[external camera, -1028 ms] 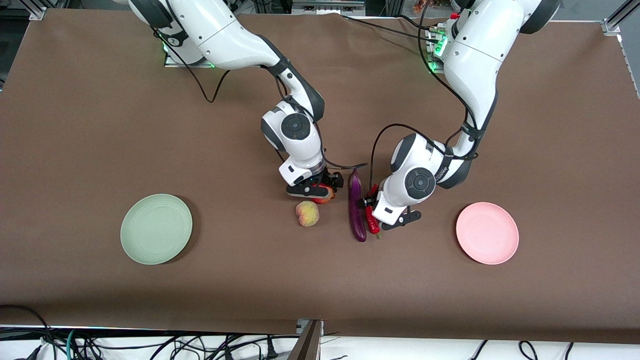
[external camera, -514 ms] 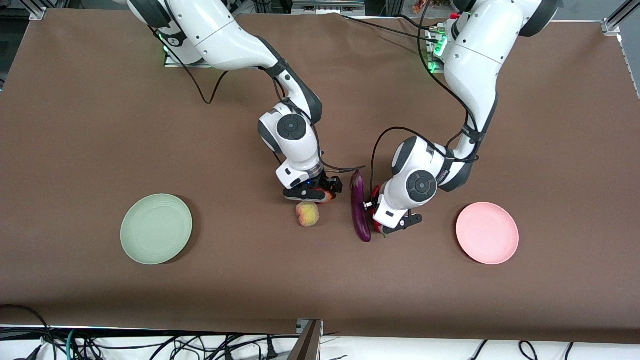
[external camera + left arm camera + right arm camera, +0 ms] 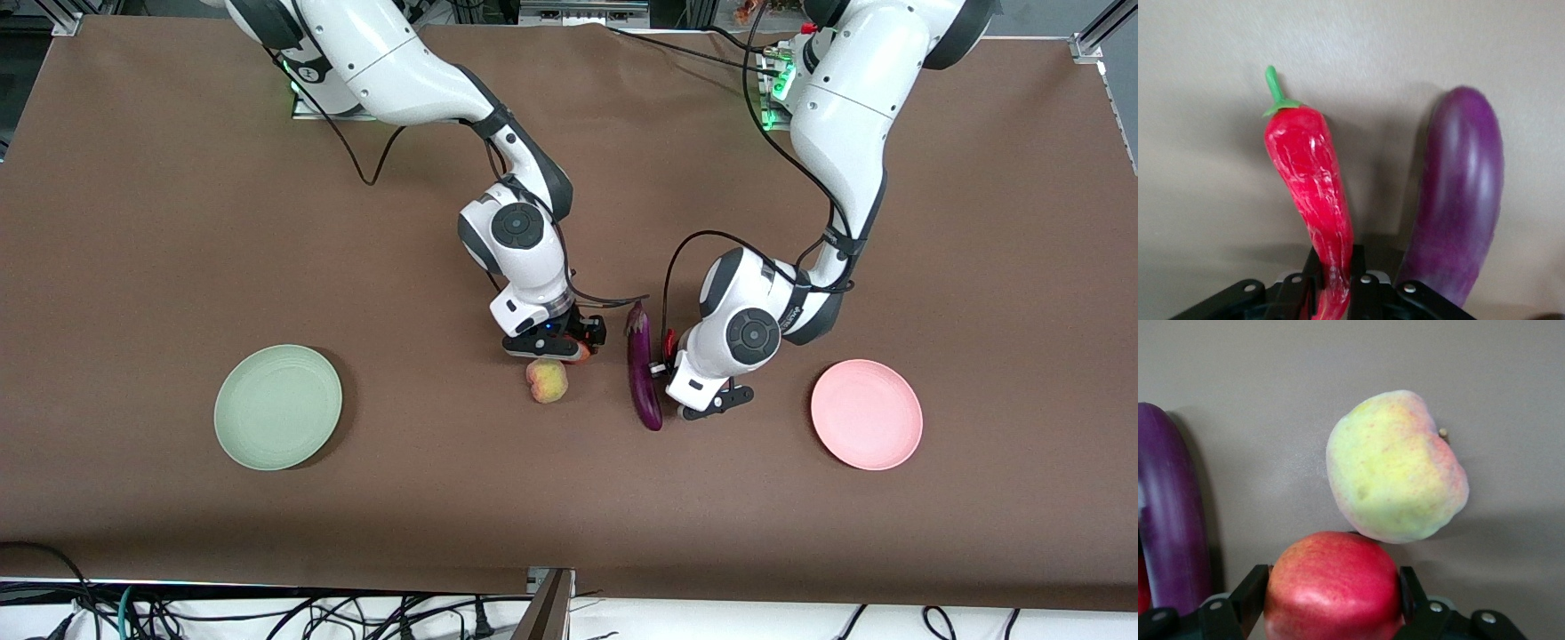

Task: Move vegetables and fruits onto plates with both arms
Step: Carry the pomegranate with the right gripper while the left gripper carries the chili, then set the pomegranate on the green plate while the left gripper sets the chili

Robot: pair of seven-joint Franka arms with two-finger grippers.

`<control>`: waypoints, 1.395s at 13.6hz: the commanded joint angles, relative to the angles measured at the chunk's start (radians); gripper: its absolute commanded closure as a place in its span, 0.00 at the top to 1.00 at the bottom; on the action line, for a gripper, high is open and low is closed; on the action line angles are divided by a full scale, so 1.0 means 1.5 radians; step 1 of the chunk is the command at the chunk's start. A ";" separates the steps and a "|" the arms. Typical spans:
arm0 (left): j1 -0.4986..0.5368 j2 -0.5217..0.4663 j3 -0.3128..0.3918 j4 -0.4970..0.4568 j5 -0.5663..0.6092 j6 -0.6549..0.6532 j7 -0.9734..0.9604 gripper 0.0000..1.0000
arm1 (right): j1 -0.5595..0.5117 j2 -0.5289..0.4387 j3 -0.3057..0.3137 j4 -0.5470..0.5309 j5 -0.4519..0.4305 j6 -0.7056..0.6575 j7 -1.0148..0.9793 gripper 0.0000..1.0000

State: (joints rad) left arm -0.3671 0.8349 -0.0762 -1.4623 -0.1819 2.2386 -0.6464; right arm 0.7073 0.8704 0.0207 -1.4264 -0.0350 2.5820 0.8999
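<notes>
Your left gripper (image 3: 1333,297) is clamped on the chili pepper (image 3: 1313,183) near its tip, just beside the eggplant (image 3: 642,378); it could swing or slip. Your right gripper (image 3: 1331,603) brackets the red fruit (image 3: 1331,587), seemingly not yet tight, and lifting may nudge the touching peach (image 3: 1395,470).

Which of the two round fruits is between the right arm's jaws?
The red fruit, not the peach. It sits between the right gripper's jaws, while the peach lies free on the table, nearer the front camera.
</notes>
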 commanded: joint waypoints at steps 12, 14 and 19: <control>0.264 -0.152 0.003 -0.011 0.025 -0.311 0.512 0.00 | -0.273 -0.157 -0.014 -0.005 -0.008 -0.395 -0.530 0.44; 0.282 -0.143 0.003 -0.016 0.065 -0.304 0.532 0.00 | -0.346 -0.150 -0.016 -0.006 -0.012 -0.386 -0.633 0.44; 0.281 -0.095 0.003 -0.010 0.156 -0.198 0.540 0.00 | -0.472 -0.102 -0.016 -0.010 -0.012 -0.288 -0.842 0.44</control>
State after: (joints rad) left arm 0.0541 0.6588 -0.0723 -1.4857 0.0010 1.8752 0.1417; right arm 0.0244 0.6992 -0.0231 -1.4361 -0.0412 2.1001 -0.3026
